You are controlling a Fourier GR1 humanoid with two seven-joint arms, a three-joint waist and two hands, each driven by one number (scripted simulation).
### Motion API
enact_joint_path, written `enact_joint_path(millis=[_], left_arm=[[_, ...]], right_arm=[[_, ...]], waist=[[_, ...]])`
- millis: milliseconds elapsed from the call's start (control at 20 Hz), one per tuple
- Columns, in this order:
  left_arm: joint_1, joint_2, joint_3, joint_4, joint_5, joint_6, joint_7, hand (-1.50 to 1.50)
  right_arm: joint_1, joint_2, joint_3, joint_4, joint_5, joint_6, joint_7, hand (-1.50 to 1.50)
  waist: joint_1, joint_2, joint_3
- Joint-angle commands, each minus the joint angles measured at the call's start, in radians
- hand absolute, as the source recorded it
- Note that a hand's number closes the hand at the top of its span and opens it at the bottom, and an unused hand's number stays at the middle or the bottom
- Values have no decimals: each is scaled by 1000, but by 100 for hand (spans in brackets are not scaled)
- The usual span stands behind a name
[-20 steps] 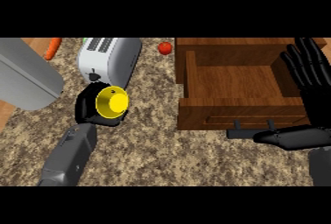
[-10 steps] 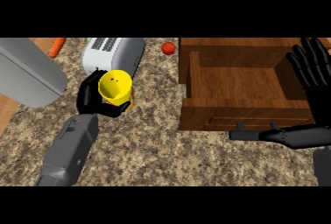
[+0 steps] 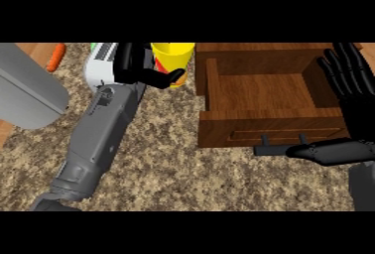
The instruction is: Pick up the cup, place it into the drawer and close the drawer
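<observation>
Over the counter (image 3: pixel 183 168), cup (image 3: pixel 173 59) in left hand (image 3: pixel 139 67), now nearer the drawer (image 3: pixel 264 99).

open drawer (image 3: pixel 260 96) unobstructed, toaster (image 3: pixel 101 67) beside cup (image 3: pixel 173 62)

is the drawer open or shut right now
Open. The wooden drawer is pulled out over the counter, its bare inside showing from above. The yellow cup is outside it, held in the left hand.
</observation>
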Motion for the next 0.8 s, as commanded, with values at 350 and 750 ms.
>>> enact_joint_path(millis=[350, 750], left_arm=[[-402, -40, -217, 239, 111, 278, 332, 150], [-416, -40, -361, 390, 170, 221, 376, 150]], right_arm=[[-49, 27, 44, 29, 32, -13, -18, -150], [-86, 11, 27, 53, -16, 28, -37, -150]], waist=[[-49, 25, 0], [-125, 44, 1]])
